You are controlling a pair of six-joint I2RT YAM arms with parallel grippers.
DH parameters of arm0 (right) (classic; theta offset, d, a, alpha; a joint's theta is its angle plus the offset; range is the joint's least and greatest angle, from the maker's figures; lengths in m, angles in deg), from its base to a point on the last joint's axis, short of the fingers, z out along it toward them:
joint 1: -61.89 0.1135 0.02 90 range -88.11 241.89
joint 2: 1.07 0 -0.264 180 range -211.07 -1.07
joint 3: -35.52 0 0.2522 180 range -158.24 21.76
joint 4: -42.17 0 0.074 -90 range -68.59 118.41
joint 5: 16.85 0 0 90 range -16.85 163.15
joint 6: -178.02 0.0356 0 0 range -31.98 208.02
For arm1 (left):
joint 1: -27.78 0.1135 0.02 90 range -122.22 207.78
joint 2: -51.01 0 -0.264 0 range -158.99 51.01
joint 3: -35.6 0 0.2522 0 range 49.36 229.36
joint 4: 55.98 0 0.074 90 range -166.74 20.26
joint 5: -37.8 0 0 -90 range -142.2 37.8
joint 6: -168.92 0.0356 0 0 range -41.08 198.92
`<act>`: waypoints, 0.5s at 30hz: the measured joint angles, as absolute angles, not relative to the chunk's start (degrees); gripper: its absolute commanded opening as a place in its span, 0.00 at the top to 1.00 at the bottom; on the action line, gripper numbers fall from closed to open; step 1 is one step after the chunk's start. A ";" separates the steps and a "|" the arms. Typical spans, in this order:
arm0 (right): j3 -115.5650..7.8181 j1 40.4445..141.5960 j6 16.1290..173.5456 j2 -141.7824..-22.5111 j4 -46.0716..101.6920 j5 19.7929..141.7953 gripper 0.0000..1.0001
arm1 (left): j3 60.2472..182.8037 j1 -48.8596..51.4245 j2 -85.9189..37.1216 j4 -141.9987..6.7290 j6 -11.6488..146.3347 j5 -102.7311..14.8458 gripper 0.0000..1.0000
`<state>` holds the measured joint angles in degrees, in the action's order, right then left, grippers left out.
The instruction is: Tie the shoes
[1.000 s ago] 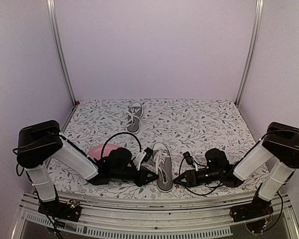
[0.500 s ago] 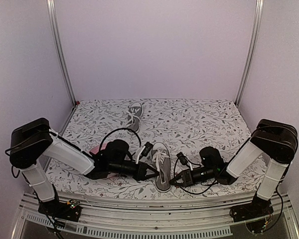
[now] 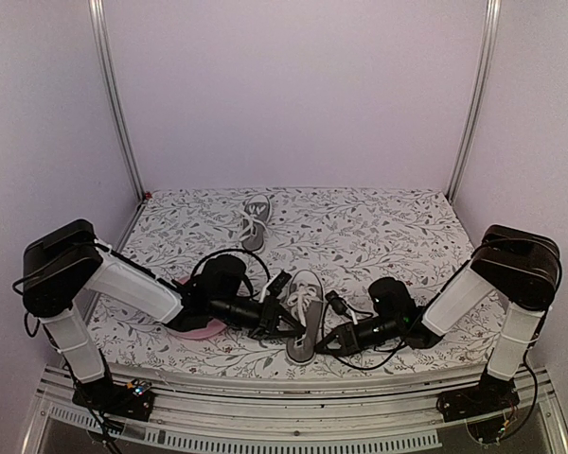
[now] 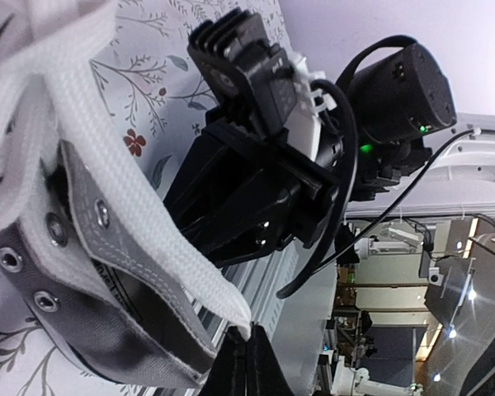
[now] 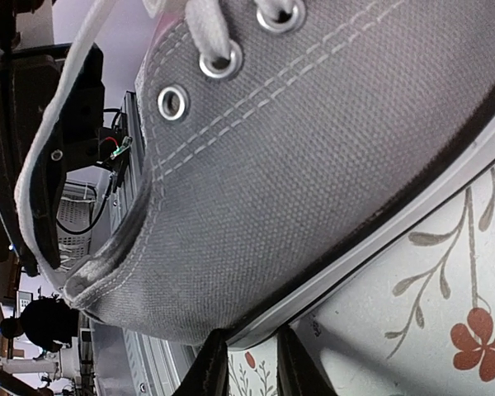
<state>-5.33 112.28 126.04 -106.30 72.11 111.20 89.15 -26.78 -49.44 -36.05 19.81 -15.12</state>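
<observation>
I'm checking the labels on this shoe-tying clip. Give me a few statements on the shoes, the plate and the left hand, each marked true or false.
1. The left hand is shut on the near shoe's white lace. True.
2. The far shoe touches the near one. False: it lies apart, toward the back wall.
3. The pink plate lies under the right arm. False: it lies under the left arm.
4. Both shoes rest on the floral tablecloth. True.

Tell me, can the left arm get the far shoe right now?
Probably not just now. Nothing blocks the way to the far shoe, but the left jaws are shut on the near shoe's lace, so it would have to let go first.
</observation>
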 measured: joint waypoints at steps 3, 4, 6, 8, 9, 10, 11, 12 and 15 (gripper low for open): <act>-5.90 112.63 125.61 -106.38 71.41 111.17 0.79 | 89.15 -26.78 -50.33 -33.12 15.44 -14.62 1.00; -6.10 112.77 125.50 -106.47 71.26 111.17 0.79 | 89.15 -26.78 -50.42 -32.02 14.08 -14.42 1.00; -6.45 113.03 125.26 -106.67 70.88 111.15 0.79 | 89.15 -26.78 -50.51 -29.69 11.85 -14.05 1.00; -6.69 113.20 125.04 -106.80 70.71 111.15 0.79 | 89.17 -26.78 -50.62 -27.87 10.04 -13.99 1.00; -6.82 113.29 124.99 -106.86 70.58 111.15 0.79 | 89.17 -26.78 -50.66 -27.13 9.32 -13.94 1.00; -6.93 113.36 124.84 -106.91 70.43 111.15 0.79 | 89.19 -26.78 -50.68 -26.63 8.69 -13.97 1.00; -6.97 113.38 124.69 -106.91 70.32 111.15 0.79 | 89.23 -26.78 -50.70 -26.32 8.16 -13.97 1.00; -6.99 113.40 124.62 -106.91 70.23 111.15 0.78 | 89.32 -26.78 -50.70 -26.43 8.05 -13.97 1.00; -7.04 113.44 124.45 -106.91 70.03 111.11 0.77 | 90.06 -26.96 -50.70 -28.18 8.64 -14.25 1.00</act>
<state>-7.04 113.44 124.45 -106.91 70.03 111.11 90.06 -26.96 -50.70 -28.18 8.64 -14.25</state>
